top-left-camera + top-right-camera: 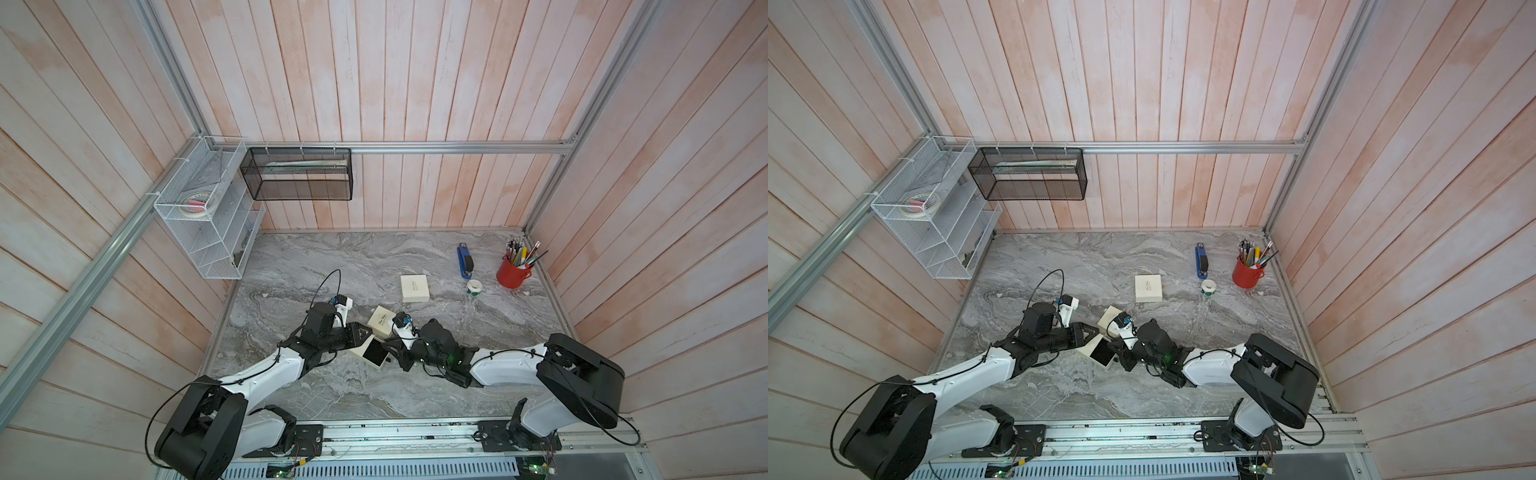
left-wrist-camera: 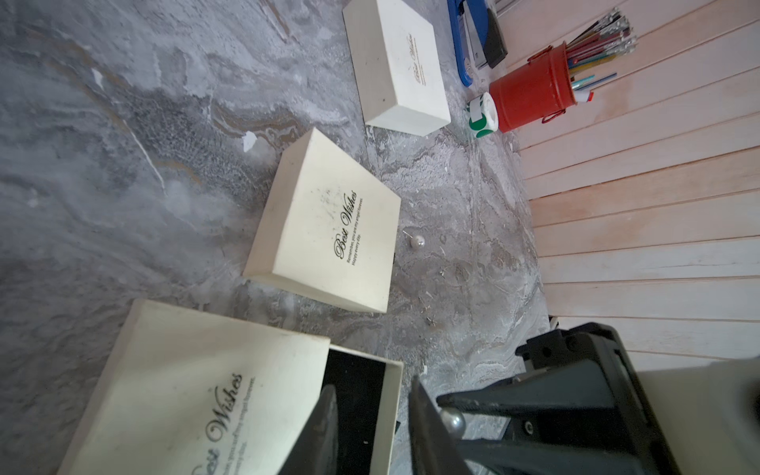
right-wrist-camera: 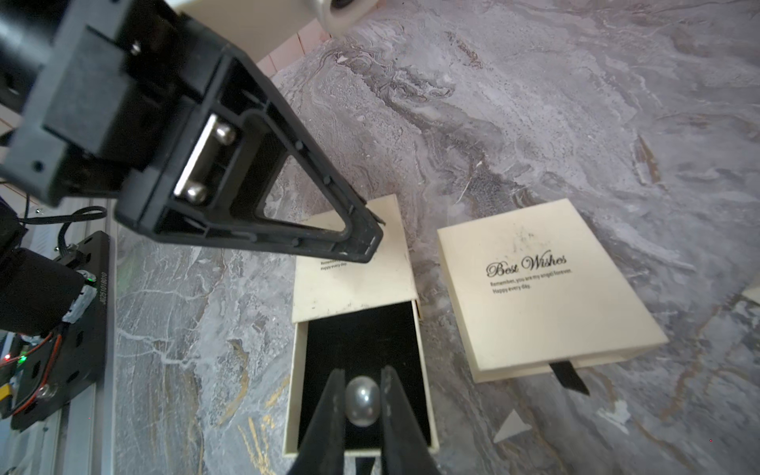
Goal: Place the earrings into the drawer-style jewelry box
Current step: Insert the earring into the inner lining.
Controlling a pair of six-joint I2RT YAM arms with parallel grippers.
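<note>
Item: pearl earring (image 3: 362, 405), clasped in your right gripper (image 3: 362, 376) over drawer (image 3: 299, 370), long axis along drawer's length; left gripper (image 3: 371, 246): state unclear.

I see the drawer-style jewelry box (image 1: 375, 354) just below the middle of both top views: cream sleeve, black-lined drawer slid partly out. One pearl earring (image 3: 362, 405) is pinched in the right gripper (image 3: 362, 370) over that lining. A second pearl earring (image 2: 416, 242) lies on the marble just beside a closed cream box (image 2: 325, 222).
</note>
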